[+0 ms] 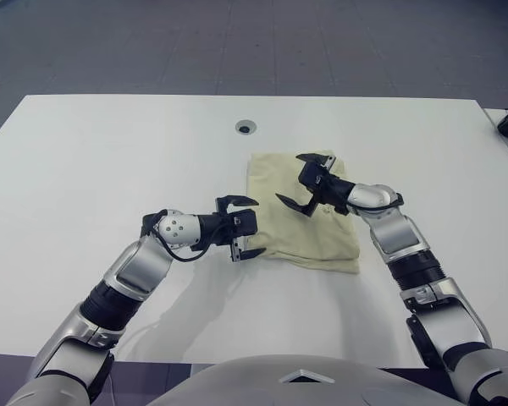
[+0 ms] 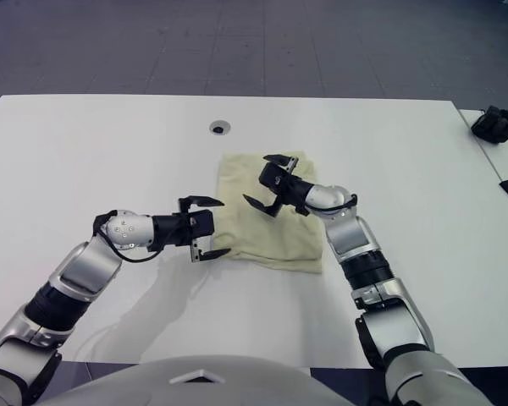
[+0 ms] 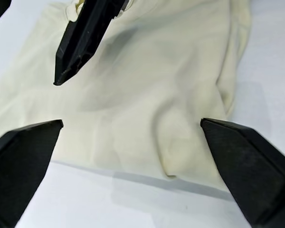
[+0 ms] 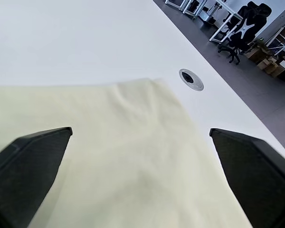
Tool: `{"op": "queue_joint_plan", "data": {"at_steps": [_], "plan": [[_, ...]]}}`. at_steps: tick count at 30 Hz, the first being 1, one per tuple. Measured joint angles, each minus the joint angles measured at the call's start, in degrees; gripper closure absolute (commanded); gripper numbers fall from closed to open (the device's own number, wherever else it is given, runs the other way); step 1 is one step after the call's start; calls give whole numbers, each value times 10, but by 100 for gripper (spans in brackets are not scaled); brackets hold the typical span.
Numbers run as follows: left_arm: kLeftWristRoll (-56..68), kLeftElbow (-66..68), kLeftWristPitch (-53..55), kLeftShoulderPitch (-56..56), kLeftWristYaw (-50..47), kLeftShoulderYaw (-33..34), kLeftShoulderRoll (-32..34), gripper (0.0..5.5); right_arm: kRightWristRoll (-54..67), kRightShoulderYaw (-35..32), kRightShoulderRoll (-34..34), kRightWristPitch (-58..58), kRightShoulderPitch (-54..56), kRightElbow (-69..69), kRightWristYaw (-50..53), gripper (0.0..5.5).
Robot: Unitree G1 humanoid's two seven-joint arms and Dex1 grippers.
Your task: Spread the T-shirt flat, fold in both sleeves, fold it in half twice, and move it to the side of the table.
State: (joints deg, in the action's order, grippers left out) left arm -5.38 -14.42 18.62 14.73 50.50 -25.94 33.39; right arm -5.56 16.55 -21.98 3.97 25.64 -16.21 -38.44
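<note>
Head views: T-shirt (image 1: pixel 300 216) lies folded into a compact rectangle on the table (image 1: pixel 110 144), right of centre, nearer than the cable hole (image 1: pixel 246 128). Left gripper (image 1: pixel 259 227) is spread wide beside the shirt's near-left corner, probably lined up to take that edge. Right gripper (image 1: pixel 289 178) is spread above the cloth, holding nothing.

Left wrist view: fingers (image 3: pixel 23 156) bracket the layered edge.

Right wrist view: cloth below, hole beyond. Folding looks done; the shift sideways remains.

Your left gripper (image 1: pixel 252 227) sits just beside the left edge of the T-shirt (image 1: pixel 322 241), fingers spread wide and aimed at the cloth, forearm lying low. Your right gripper (image 1: pixel 298 179) hangs over the T-shirt's middle, fingers also apart, with the elbow bent near its right edge
</note>
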Motion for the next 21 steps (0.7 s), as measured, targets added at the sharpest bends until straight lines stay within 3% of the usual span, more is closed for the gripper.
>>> {"op": "queue_joint_plan", "data": {"at_steps": [14,18,21], "plan": [[30,-59,56,-77,-13,33,6,11,-18,-1,0,1,-14,-24,27,10],[36,-79,45,-75,-2,53,33,11,9,-44,-12,26,-37,75,26,10],[20,-85,0,-83,10,66,85,11,44,-129,-60,84,-67,210,28,10]]}}
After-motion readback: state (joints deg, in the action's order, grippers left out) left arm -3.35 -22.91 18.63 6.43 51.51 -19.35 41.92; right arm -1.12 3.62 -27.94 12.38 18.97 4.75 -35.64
